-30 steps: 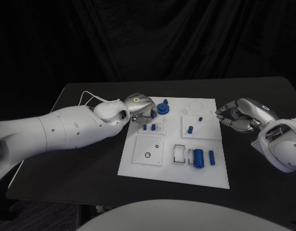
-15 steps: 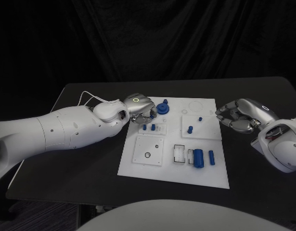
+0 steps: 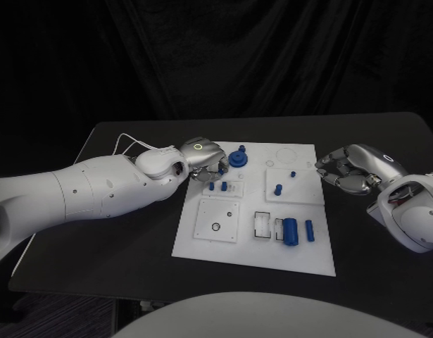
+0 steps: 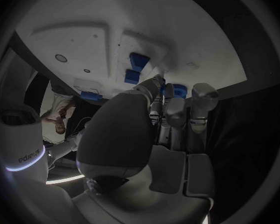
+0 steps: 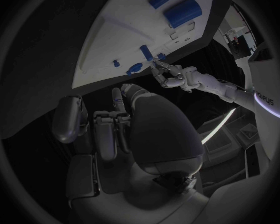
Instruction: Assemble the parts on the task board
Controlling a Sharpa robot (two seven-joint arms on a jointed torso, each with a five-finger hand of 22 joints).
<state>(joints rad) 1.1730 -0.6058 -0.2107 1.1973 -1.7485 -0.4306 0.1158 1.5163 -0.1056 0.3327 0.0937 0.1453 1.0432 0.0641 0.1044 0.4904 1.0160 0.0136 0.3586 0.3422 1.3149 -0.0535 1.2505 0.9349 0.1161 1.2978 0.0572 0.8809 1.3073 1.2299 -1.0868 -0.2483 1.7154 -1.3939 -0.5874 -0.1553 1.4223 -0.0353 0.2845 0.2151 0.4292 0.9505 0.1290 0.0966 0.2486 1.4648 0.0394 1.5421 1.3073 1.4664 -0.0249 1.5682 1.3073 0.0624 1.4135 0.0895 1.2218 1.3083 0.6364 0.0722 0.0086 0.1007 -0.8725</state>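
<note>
Black cloth is hanging behind the black table (image 3: 379,134), and the white task board (image 3: 262,243) is lying in the middle of it.

The left hand (image 3: 204,158) is reaching over the far corner of the board. Its fingers are bending down close beside a round blue part (image 3: 239,156) that is standing up on the board. They are very near it, but it looks like they are pinching a small blue peg instead. Two small blue pegs (image 3: 217,186) are sitting just below this hand, a little nearer the robot.

The right hand (image 3: 351,167) is waiting off the board's edge, over the table. Its fingers are curling in and nothing is in them. A small blue peg (image 3: 279,189) is standing on the board next to it, toward the left hand. Two bigger blue parts (image 3: 296,230) are lying nearer the robot than that hand.

It looks like the left hand is working on a small blue peg between its fingertips. The next move probably needs a careful, steady grip on that part, with slow little finger moves so it goes in straight.

For writing, the wrist views are showing part of a word on the robot's white body: it is looking like "edreus" in one and "aueus" in the other, so the full word is not clear.
</note>
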